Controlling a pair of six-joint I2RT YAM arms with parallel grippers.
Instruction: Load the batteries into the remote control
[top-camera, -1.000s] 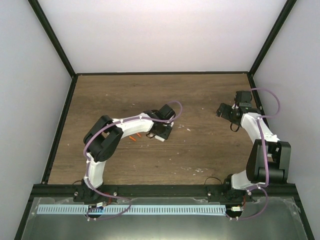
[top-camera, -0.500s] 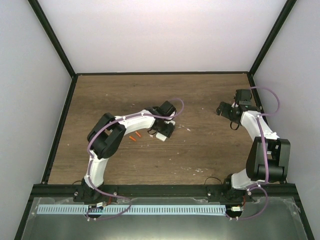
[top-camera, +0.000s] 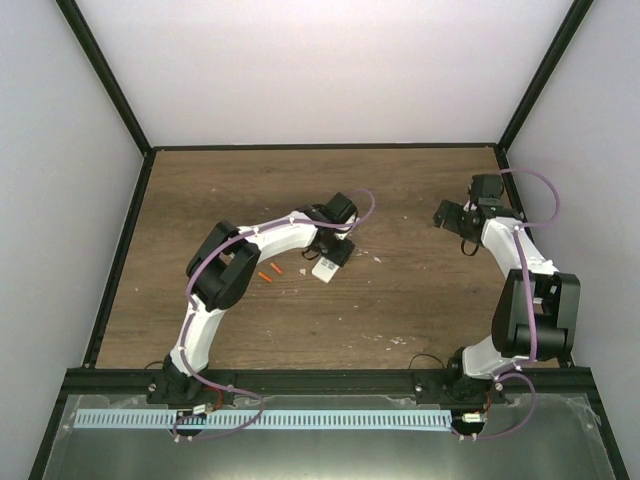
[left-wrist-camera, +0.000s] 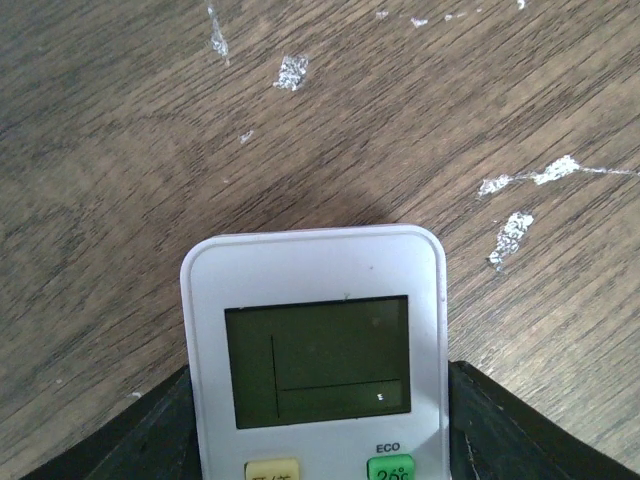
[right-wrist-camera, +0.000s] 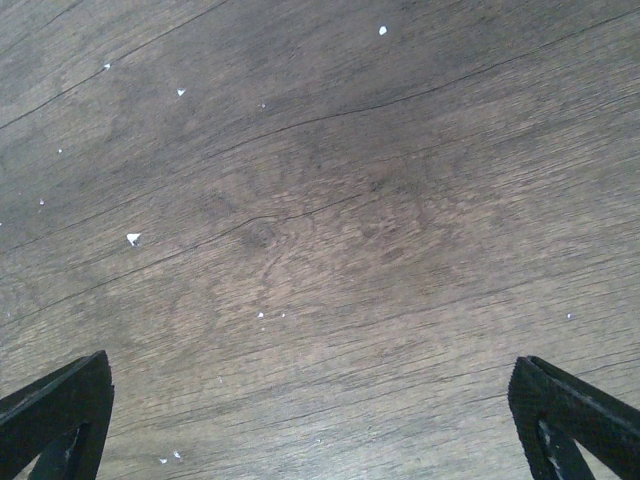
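Beside the batteries (top-camera: 270, 272), the left hand (top-camera: 329, 263), gripping the remote control (left-wrist-camera: 315, 350), has edged right; right hand (top-camera: 448, 216) wide

There are two batteries (top-camera: 265, 276), both lying just to the side of the left gripper (top-camera: 329, 263), and one remote (left-wrist-camera: 315, 350), set between that gripper's fingers. The arms number two, each carrying one gripper, the right gripper (right-wrist-camera: 310, 415) being the second. White crumbs (left-wrist-camera: 291, 70) ahead of the left gripper come to perhaps eight or nine, though the smallest are too faint to count surely.
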